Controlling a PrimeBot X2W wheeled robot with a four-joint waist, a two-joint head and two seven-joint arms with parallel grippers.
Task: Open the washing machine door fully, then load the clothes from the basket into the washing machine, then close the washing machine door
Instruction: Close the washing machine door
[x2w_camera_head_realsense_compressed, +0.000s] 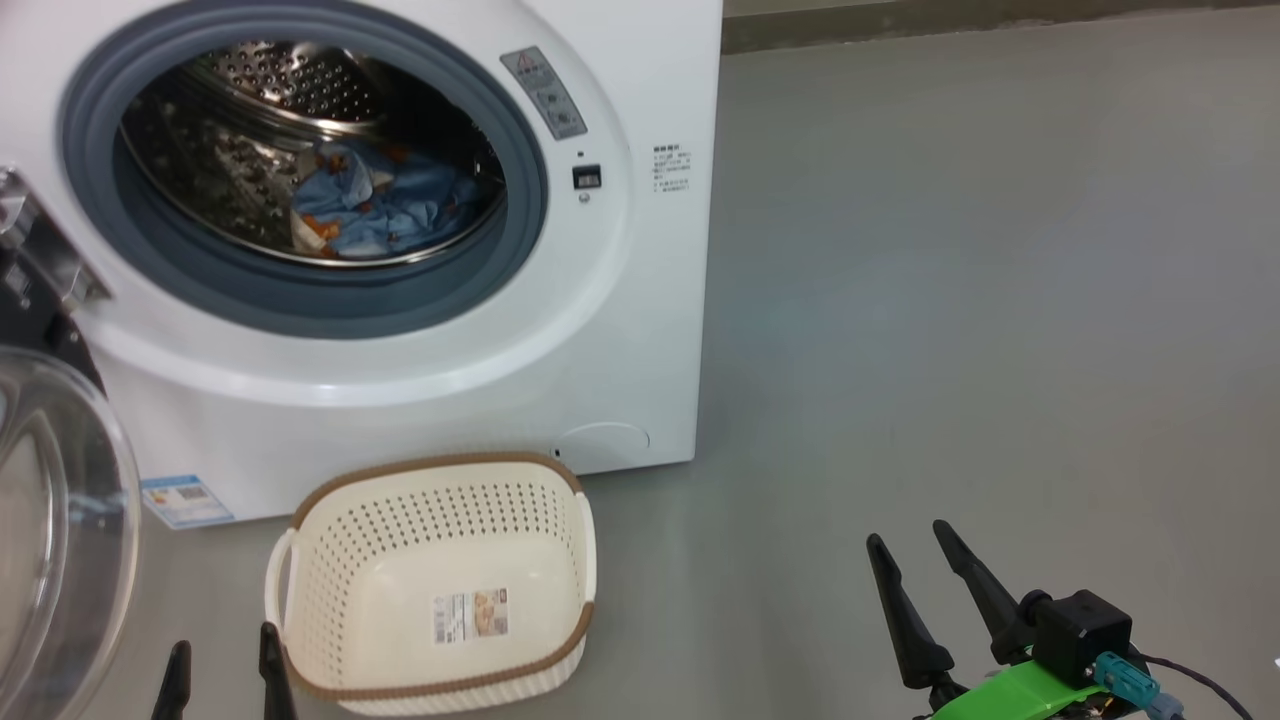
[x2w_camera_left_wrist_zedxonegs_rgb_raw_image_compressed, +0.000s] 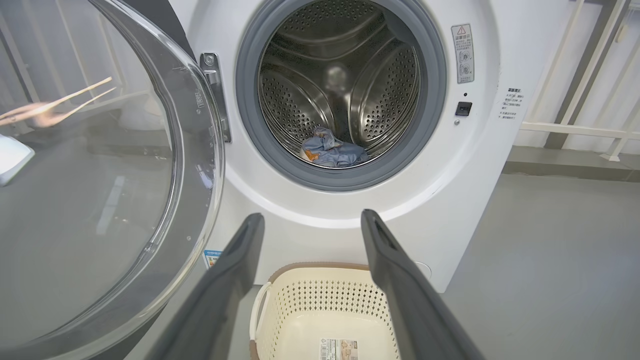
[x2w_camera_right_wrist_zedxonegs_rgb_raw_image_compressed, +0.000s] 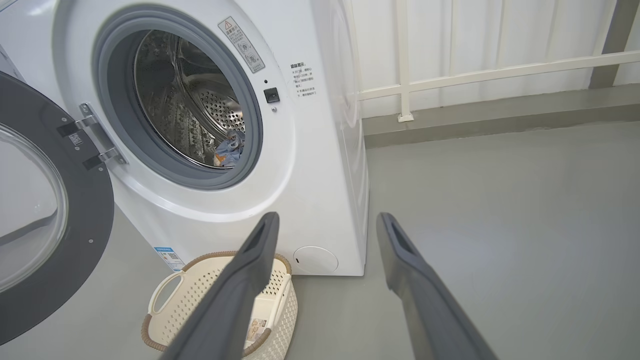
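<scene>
Now: clothes (x2w_camera_head_realsense_compressed: 385, 205) in steel drum (x2w_camera_head_realsense_compressed: 290, 90) of washing machine (x2w_camera_head_realsense_compressed: 640, 330), low at drum bottom, blue cloth with orange marks. Washing machine door (x2w_camera_head_realsense_compressed: 60, 520) swung open at machine's left. Basket (x2w_camera_head_realsense_compressed: 437, 466) upright on floor (x2w_camera_head_realsense_compressed: 950, 300) just before machine, label sticker (x2w_camera_head_realsense_compressed: 470, 614) showing on bare bottom. Left gripper (x2w_camera_head_realsense_compressed: 225, 637) just beside basket's left handle, fingers spread, holding nothing. Right gripper (x2w_camera_head_realsense_compressed: 908, 533) well apart to right, above floor, fingers spread, holding nothing.

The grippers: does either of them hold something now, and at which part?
Nothing is held. The left gripper and the right gripper are both open and empty; the clothes lie inside the washing machine.
</scene>
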